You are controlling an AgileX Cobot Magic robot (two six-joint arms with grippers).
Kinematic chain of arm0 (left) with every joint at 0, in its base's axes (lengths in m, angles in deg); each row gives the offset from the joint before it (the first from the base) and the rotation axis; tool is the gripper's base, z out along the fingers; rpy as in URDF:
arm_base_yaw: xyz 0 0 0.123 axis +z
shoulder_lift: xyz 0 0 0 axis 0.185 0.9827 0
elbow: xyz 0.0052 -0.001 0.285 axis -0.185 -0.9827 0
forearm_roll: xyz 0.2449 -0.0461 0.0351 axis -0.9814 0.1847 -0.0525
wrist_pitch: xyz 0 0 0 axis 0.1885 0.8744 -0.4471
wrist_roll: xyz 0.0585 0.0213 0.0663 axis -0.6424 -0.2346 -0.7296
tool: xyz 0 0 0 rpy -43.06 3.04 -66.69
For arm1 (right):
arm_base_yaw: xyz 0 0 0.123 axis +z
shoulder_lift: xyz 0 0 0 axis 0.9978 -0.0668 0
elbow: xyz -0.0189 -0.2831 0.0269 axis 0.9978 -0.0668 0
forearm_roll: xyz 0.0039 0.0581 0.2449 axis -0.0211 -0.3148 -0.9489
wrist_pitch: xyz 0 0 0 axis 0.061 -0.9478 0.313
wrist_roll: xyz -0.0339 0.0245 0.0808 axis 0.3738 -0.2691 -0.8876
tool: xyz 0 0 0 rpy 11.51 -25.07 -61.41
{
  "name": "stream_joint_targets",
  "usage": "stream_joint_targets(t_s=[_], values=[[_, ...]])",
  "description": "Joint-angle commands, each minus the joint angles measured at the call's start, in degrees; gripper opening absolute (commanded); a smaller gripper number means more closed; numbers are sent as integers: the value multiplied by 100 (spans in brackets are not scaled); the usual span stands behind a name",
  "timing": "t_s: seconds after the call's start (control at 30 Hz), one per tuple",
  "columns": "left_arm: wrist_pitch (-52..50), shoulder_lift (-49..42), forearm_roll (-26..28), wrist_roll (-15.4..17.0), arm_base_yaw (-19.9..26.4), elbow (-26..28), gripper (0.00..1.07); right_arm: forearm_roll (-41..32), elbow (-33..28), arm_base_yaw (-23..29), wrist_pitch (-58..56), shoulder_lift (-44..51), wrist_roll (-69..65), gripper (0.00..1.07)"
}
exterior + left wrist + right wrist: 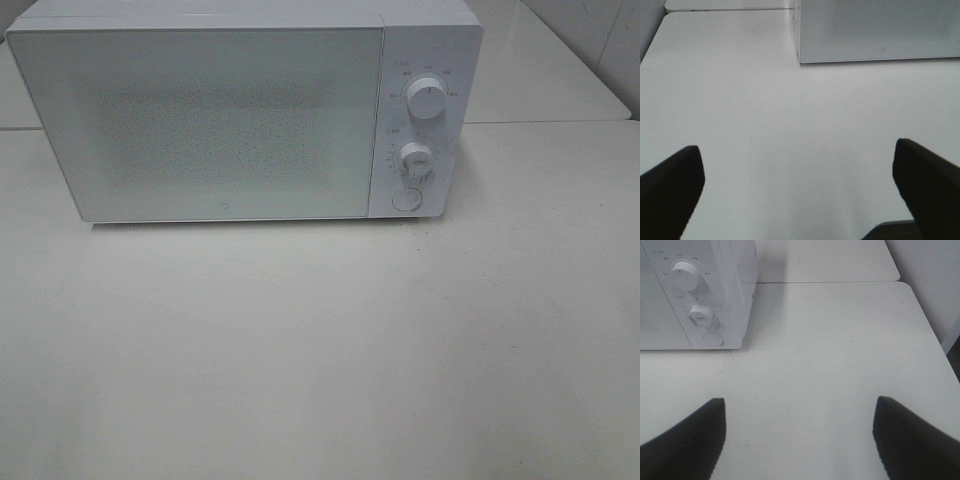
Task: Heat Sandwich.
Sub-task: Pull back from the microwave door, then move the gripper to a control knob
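We could not find the sandwich in any of the three views. None showed on the worktop [320,350] in front of the microwave [440,40], and its door [200,120] was shut. The speckled window gave us nothing to make out, so we could not tell whether the sandwich was inside. The left arm's jaws stood wide apart and held nothing, held back from the microwave. The right arm's jaws were likewise spread and empty, facing the two dials and the round button [714,338] below them. We judged that a sliced-bread sandwich would be light, soft and easily crushed, with layers apt to slide over one another. If it came on a dish, we would sooner have taken hold of the dish's rim. Otherwise we would have pinched gently across the crusts, not the middle.
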Motion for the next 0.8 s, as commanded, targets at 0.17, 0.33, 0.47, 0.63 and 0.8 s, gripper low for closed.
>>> stream_joint_targets(t_s=[0.17,0.33,0.47,0.63,0.8], values=[[-80,-138,-17,-11,-34,-6,98,23,34,-46,848,-825,29,76],[-80,-138,-17,-11,-34,-6,98,29,11,-46,1324,-1364,29,76],[-80,-138,-17,-11,-34,-6,98,29,11,-46,1713,-1793,29,76],[-80,-138,-17,-11,-34,-6,98,29,11,-46,2143,-2263,29,76],[-80,-138,-17,-11,-34,-6,98,11,11,-46,2573,-2687,-11,76]])
